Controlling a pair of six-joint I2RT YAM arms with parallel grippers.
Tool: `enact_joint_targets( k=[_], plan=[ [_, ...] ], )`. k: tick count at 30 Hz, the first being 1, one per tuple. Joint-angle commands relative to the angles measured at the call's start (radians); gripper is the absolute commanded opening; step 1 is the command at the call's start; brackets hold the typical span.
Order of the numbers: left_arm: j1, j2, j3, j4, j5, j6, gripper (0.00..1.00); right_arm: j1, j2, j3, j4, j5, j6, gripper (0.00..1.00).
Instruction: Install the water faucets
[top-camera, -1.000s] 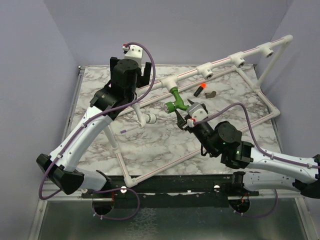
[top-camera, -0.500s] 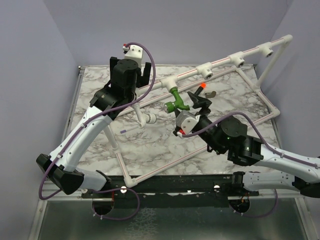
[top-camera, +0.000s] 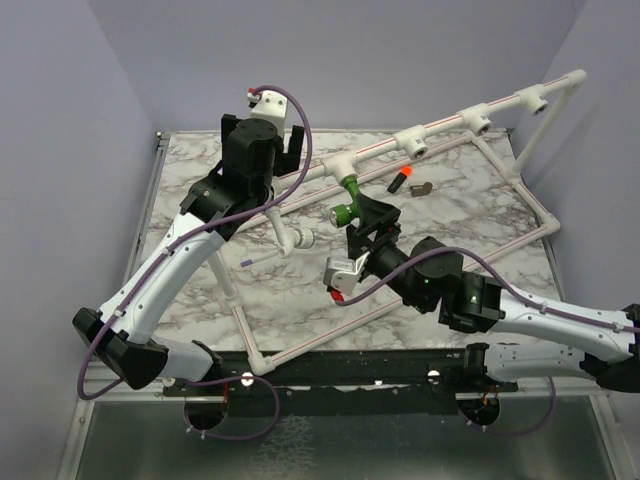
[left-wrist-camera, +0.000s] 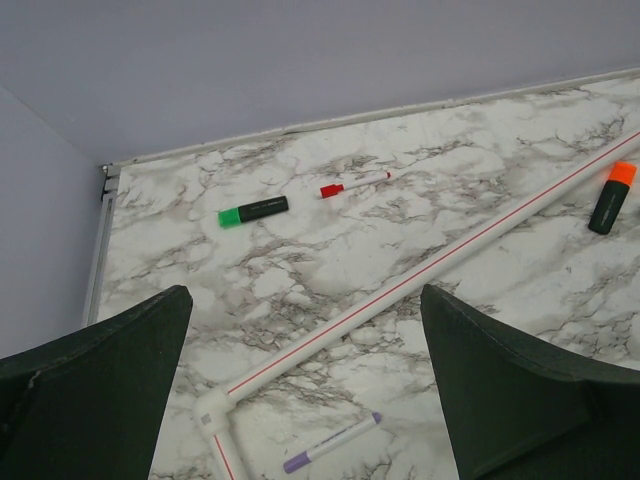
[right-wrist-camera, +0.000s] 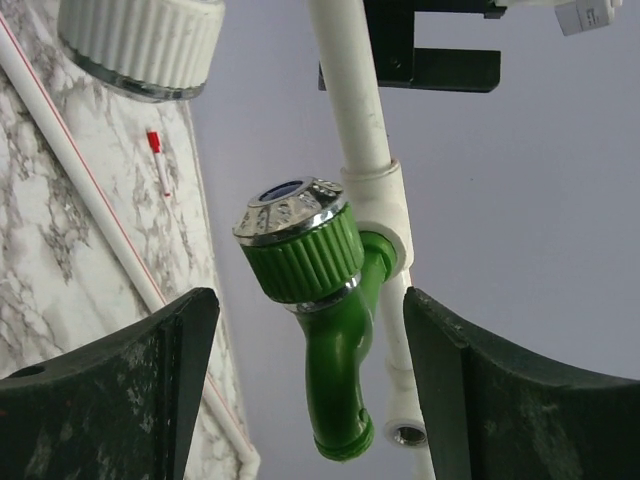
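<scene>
One bright green water faucet (right-wrist-camera: 338, 335) hangs from a white tee (right-wrist-camera: 384, 205) on the pipe frame, its silver-capped knob (right-wrist-camera: 298, 243) facing me and its spout pointing down. My right gripper (right-wrist-camera: 310, 390) is open around the spout, with a gap on each side. In the top view the same faucet (top-camera: 349, 190) sits on the frame's upper pipe, with the right gripper (top-camera: 372, 222) just below it. My left gripper (top-camera: 262, 135) stands open and empty, raised over the table's back left; its view shows table, a white frame pipe and a purple pen between its fingers (left-wrist-camera: 520, 390).
The white pipe frame (top-camera: 470, 255) slants across the marble table, with open tee sockets (top-camera: 413, 143) along its raised pipe. A white ribbed fitting (top-camera: 303, 238) hangs nearby. On the table lie an orange-capped marker (top-camera: 402, 180), a purple pen (left-wrist-camera: 330, 443), a green marker (left-wrist-camera: 253, 211) and a red pen (left-wrist-camera: 352, 184).
My right wrist has rolled, swinging its camera from right of the faucet to lower left, and its jaws have opened wider. The faucet stays in the tee. The left arm is still.
</scene>
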Motion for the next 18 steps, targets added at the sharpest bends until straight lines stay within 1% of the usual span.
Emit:
enact_joint_targets(
  k=[1,4,7,12,16,17,18],
  plan=[
    [-0.012,-0.017,0.006,-0.026,0.011,0.009,0.98,0.004,0.016,-0.064,0.163,0.037,-0.162,0.78],
    [-0.012,-0.019,0.005,-0.026,0.011,0.009,0.98,0.004,0.024,-0.083,0.247,0.037,-0.187,0.75],
    [-0.012,-0.019,0.004,-0.026,0.012,0.009,0.98,0.003,0.037,-0.088,0.297,0.035,-0.196,0.72],
    [-0.014,-0.020,0.003,-0.026,0.017,0.007,0.98,-0.011,0.063,-0.086,0.340,0.031,-0.183,0.61],
    [-0.014,-0.023,0.000,-0.026,0.017,0.007,0.98,-0.030,0.071,-0.091,0.362,0.023,-0.144,0.49],
    [-0.014,-0.023,0.001,-0.026,0.017,0.007,0.98,-0.032,0.073,-0.095,0.373,0.022,-0.131,0.43],
    [-0.013,-0.023,0.001,-0.026,0.017,0.007,0.98,-0.035,0.073,-0.097,0.384,0.023,-0.118,0.35]
  ],
)
